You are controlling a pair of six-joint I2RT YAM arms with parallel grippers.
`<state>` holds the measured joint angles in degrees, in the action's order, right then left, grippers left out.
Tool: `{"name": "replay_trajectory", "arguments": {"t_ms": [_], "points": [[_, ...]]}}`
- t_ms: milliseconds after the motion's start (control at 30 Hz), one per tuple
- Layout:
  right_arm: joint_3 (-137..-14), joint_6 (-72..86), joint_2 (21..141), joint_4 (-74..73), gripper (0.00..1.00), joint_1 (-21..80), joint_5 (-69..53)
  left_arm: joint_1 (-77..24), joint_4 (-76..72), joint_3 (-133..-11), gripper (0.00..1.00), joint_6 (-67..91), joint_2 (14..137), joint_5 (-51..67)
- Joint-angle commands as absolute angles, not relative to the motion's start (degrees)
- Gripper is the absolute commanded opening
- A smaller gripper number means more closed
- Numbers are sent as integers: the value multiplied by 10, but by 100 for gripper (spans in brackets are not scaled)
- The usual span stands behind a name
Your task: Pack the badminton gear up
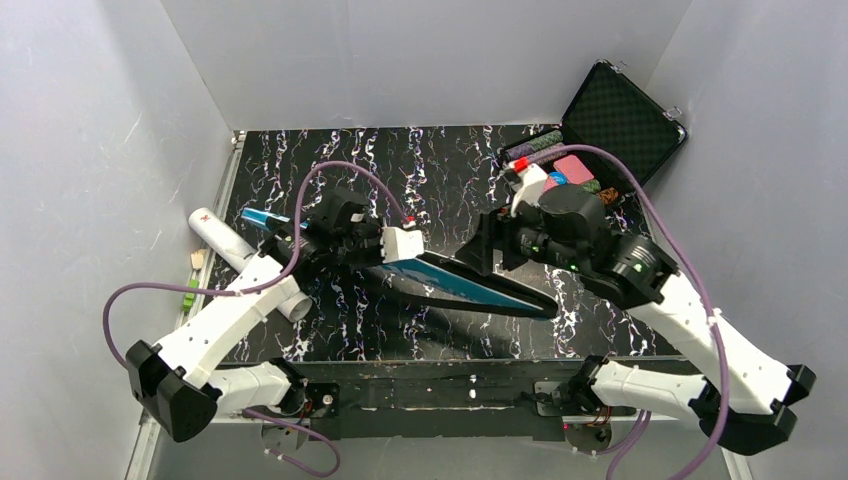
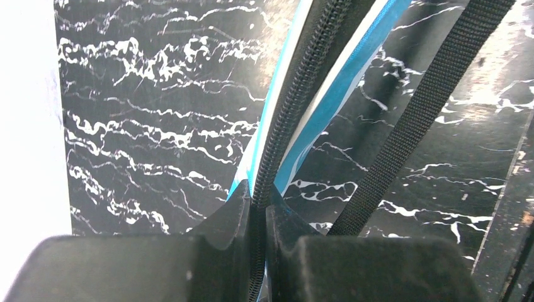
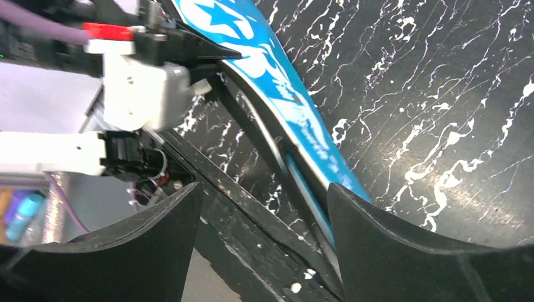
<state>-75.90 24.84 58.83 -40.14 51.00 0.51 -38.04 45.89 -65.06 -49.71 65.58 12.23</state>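
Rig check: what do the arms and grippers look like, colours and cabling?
The left arm and right arm have white links, black joints and bases. A purple cable loops along each. The left gripper and right gripper have black wedge-shaped fingers.

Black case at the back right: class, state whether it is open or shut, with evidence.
Open: the black case has its foam-lined lid raised, and coloured chips show inside.

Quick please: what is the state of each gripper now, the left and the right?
Left gripper: closed, pinching the zipper edge of the blue racket bag.
Right gripper: open, close to the same bag, holding nothing.
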Motion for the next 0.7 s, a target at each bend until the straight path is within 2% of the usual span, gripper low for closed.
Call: {"name": "replay_trajectory", "arguments": {"t_ms": [0, 167, 267, 467, 667], "points": [[-753, 348, 551, -401, 81, 508, 33, -378, 399, -657, 0, -453, 674, 34], [-629, 533, 523, -308, 83, 508, -40, -384, 338, -634, 0, -431, 675, -37], [-536, 629, 503, -229, 84, 508, -40, -399, 276, -597, 0, -452, 652, -93], [-472, 691, 514, -108, 80, 507, -32, -433, 189, -561, 0, -499, 616, -166], [-405, 774, 544, 53, 81, 482, -46, -483, 146, -491, 0, -527, 587, -199]]}}
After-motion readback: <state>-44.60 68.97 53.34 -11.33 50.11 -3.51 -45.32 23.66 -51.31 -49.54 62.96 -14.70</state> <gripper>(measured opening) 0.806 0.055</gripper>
